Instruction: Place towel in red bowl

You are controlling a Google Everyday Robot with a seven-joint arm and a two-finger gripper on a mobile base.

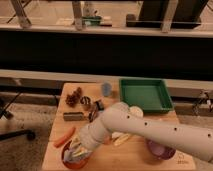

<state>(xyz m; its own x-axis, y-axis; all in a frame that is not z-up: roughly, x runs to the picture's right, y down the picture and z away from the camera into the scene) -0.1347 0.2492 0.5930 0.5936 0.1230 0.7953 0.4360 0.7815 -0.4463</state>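
Observation:
The red bowl [68, 159] sits at the front left of the wooden table [107, 159]. My white arm reaches in from the right, and my gripper [79, 149] is right over the bowl. A pale towel [78, 151] hangs from the gripper into the bowl and covers most of its inside. The arm hides the far rim of the bowl.
A green tray [145, 94] stands at the back right. A purple bowl [160, 149] is at the front right. An orange carrot [64, 136] lies left of the red bowl. A pine cone [74, 97], a blue cup [106, 89], a dark bar [73, 116] and small items lie at the back left.

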